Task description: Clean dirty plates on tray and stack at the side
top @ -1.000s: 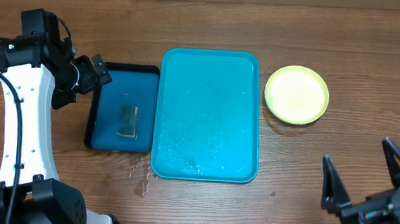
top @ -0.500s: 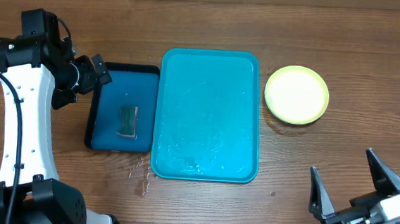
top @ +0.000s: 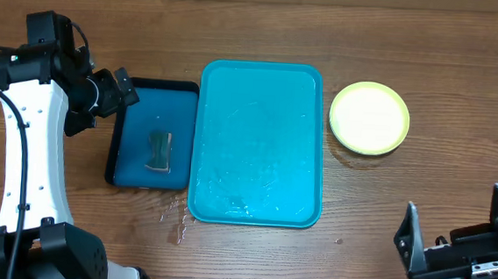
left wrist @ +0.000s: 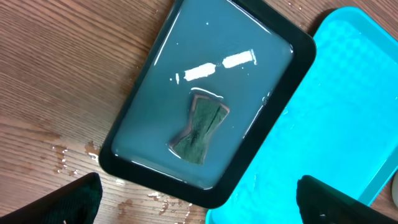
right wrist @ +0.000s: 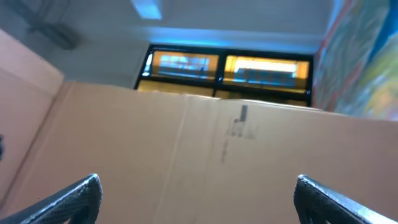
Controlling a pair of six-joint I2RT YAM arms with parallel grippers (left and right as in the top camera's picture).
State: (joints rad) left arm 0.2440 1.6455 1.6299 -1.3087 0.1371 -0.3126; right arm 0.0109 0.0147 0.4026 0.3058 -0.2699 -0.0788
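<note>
The turquoise tray [top: 260, 142] lies at the table's centre with nothing on it, only a wet sheen; its corner shows in the left wrist view [left wrist: 354, 118]. A pale yellow-green plate [top: 369, 118] sits on the wood to the tray's right; I cannot tell whether others lie beneath it. My left gripper [top: 122, 89] hovers open over the far-left corner of the dark-blue tray, empty [left wrist: 199, 193]. My right gripper [top: 455, 198] stands open and empty at the front right, well short of the plate. Its camera [right wrist: 198, 183] points upward at a cardboard wall.
A dark-blue black-rimmed tray [top: 123, 161] beside the turquoise one holds water and a grey-green sponge [top: 159, 150], also seen in the left wrist view [left wrist: 200, 129]. Water drops [top: 175, 218] dot the wood near its front corner. A cardboard wall runs along the far edge.
My right gripper has swung round at the front right, drawn toward the table's front edge and tipped upward. The left arm, plate and trays have not moved.
</note>
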